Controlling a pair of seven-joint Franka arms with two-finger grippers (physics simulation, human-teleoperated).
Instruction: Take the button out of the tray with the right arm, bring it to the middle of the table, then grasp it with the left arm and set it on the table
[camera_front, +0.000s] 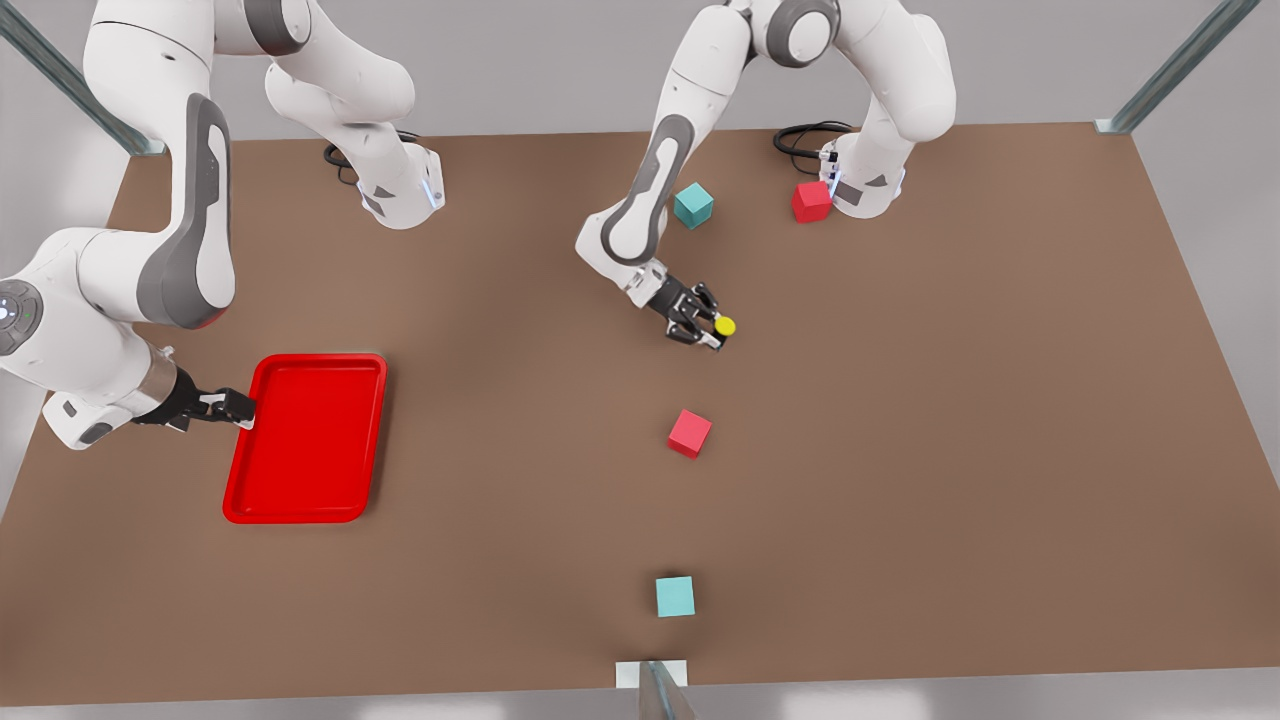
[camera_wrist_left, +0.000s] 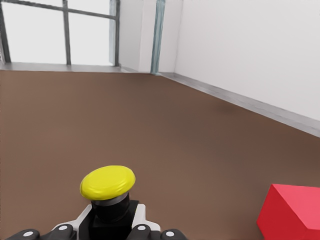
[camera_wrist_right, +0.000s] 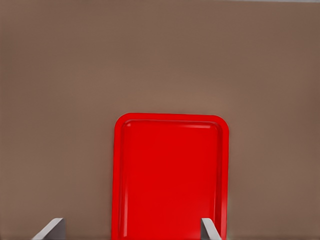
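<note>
Keep the left gripper (camera_front: 712, 333) clamped on the button (camera_front: 724, 326); lower it squarely onto the table (camera_front: 900, 450), mid-tabletop. The right gripper (camera_front: 235, 408), spread, waits at the tray (camera_front: 305, 440) edge.

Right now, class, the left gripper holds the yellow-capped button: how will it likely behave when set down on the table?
The button looks rigid, so the left gripper, shut on its boxy dark body, probably won't deform it. Its yellow cap overhangs the body, so it may tip if released tilted. Set flat on the table, it should not roll. The right gripper waits by the tray.
</note>
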